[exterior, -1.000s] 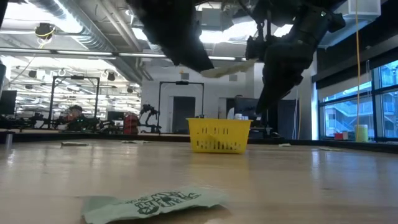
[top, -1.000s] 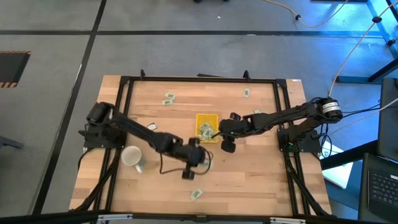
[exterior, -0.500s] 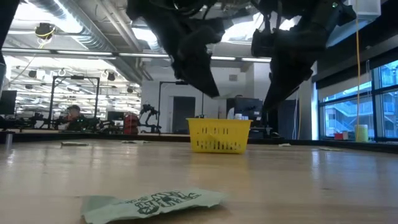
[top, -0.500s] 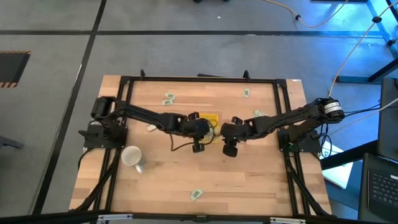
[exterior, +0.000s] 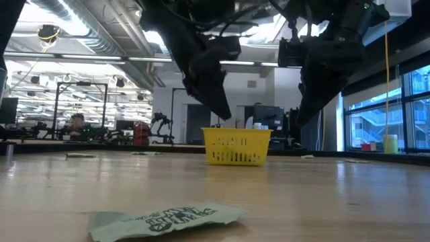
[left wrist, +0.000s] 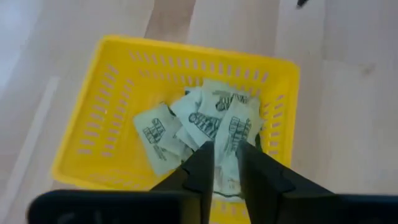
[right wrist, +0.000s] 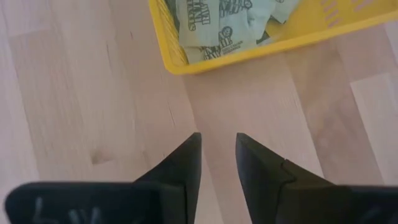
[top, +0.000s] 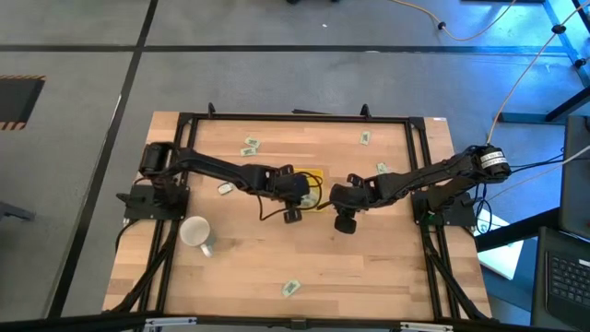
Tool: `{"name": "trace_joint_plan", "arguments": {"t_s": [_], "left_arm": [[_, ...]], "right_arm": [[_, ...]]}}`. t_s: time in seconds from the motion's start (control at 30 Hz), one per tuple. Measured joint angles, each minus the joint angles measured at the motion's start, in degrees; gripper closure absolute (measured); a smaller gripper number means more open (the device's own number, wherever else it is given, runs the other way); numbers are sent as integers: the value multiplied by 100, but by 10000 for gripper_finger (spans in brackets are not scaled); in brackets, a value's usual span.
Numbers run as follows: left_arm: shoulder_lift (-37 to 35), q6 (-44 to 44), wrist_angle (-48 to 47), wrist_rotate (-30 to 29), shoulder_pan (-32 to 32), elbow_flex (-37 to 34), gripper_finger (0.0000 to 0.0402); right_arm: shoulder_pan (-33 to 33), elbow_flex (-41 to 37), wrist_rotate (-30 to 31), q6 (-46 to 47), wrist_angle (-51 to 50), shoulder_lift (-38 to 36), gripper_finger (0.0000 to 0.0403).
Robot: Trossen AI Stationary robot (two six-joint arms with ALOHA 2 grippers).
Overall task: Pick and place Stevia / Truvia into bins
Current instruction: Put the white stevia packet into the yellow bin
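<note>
Nearest the front edge of the table [top: 350,267] there's one loose packet [top: 291,289] lying flat, more are scattered toward the far edge. Mid-table, the left claw [left wrist: 225,163] hangs right over the yellow tray [left wrist: 87,118], fingers parted a little with nothing between them; it's let the packet go into the tray. I'd open fully before lifting away. The right claw [right wrist: 217,155] waits just beside the tray, open and empty.

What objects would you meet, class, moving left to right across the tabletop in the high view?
White mug → left gripper over the yellow tray → right gripper → packet near the right edge.
</note>
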Motion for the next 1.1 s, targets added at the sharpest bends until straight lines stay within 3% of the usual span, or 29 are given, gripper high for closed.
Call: {"name": "trace_joint_plan", "arguments": {"t_s": [0.27, 0.47, 0.73, 0.9, 1.1], "left_arm": [[-740, 84, -129, 955, -445, 0, 334], [-942, 765, -42, 995, -1328, 0, 345], [-491, 1097, 194, 988, -2368, 0, 310], [-28, 1051, 615, 866, -2620, -2, 287], [536, 1139, 1314, 839, -2719, -2, 293]], "right_arm": [[-2, 0, 2, -18, -13, 0, 300], [-7, 0, 43, -38, 17, 0, 300], [-33, 0, 56, -171, 95, 0, 300], [-127, 0, 57, -177, 263, 0, 300], [-195, 2, 57, -170, 343, 0, 300]]}}
